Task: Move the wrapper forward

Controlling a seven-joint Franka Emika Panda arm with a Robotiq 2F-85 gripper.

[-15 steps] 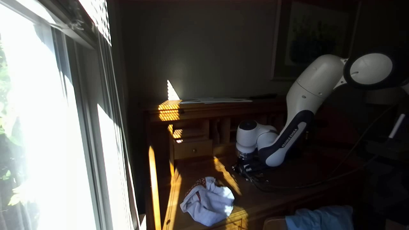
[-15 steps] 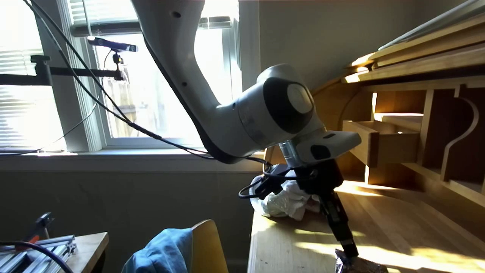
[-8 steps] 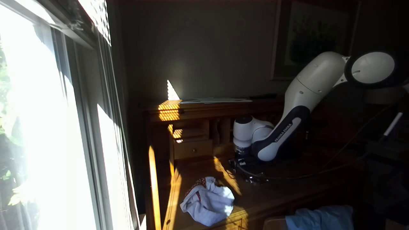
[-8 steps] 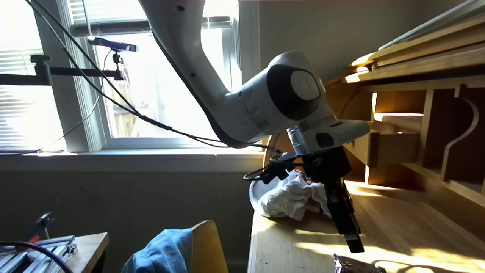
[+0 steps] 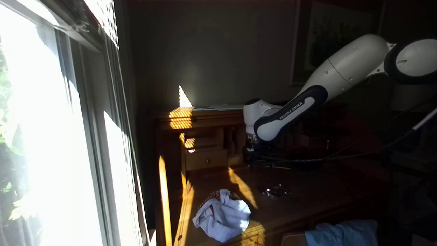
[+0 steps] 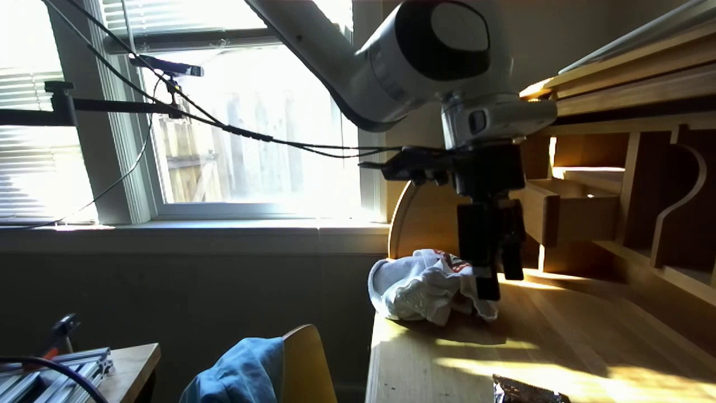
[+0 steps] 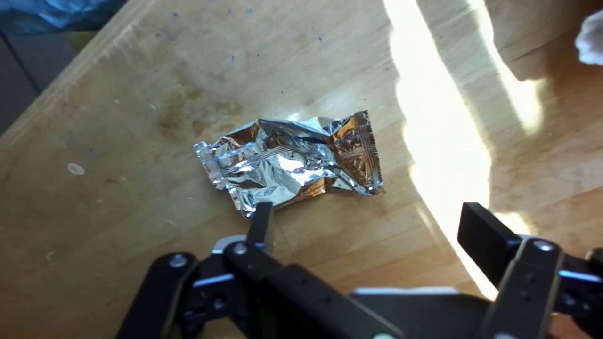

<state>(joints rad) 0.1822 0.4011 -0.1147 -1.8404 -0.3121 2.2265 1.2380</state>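
Note:
The wrapper, a crumpled silver foil packet (image 7: 292,162) with crimped ends, lies flat on the wooden desk. Its shine shows on the dark desktop in an exterior view (image 5: 276,190), and only the top of the wrapper (image 6: 526,390) enters at the bottom edge in an exterior view. My gripper (image 7: 366,221) is open wide, with bare desk seen between its fingertips. In the wrist view one fingertip overlaps the wrapper's lower edge, but the gripper (image 6: 500,282) hangs well above the desktop, apart from the wrapper.
A white cloth with a red pattern (image 5: 222,215) lies bunched on the desk. Behind stand the desk's cubbyholes with a pulled-out drawer (image 6: 584,215). A chair with a blue cloth (image 6: 240,369) stands at the desk's front edge (image 7: 80,70). Cables (image 6: 263,136) trail from the arm.
One second ago the fingertips were down at the wrapper. Since then the gripper has risen high above the desk, straightened and opened, and the wrapper has stayed behind on the desktop.

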